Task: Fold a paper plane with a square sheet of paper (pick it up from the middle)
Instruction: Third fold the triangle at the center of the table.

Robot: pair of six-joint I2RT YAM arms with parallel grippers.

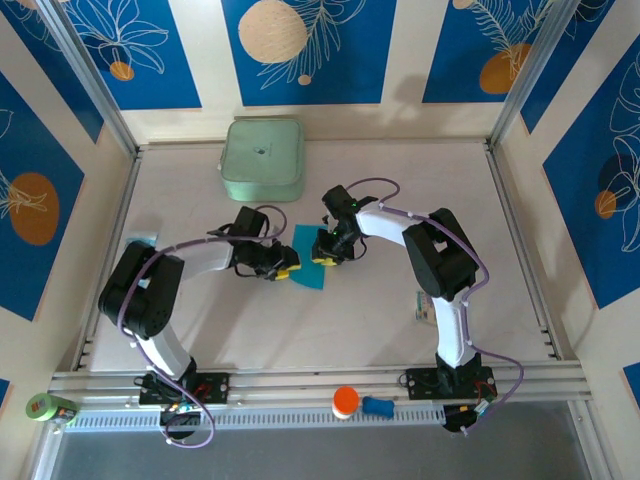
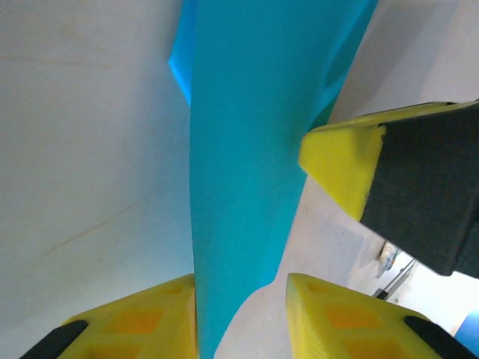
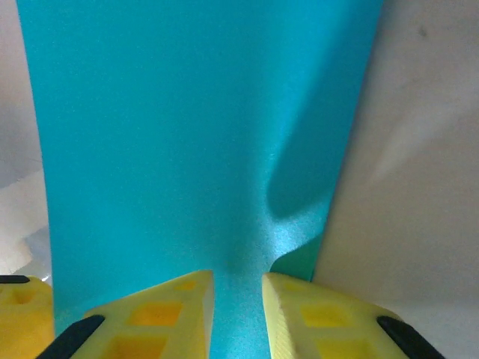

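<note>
**Blue sheet between the two pincers**

From above, the blue sheet (image 1: 305, 243) lies on the counter (image 1: 380, 310) between the left pincer (image 1: 285, 270) and the right pincer (image 1: 325, 258). The green box (image 1: 263, 160) behind is closed.

Left wrist: jaws apart, the sheet running between them.

Right wrist: jaws almost together around the sheet; I cannot tell if they clamp it.

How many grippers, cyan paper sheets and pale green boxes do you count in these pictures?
Grippers: 2 (left gripper, right gripper)
Cyan paper sheet: 1
Pale green box: 1
Total: 4
</note>
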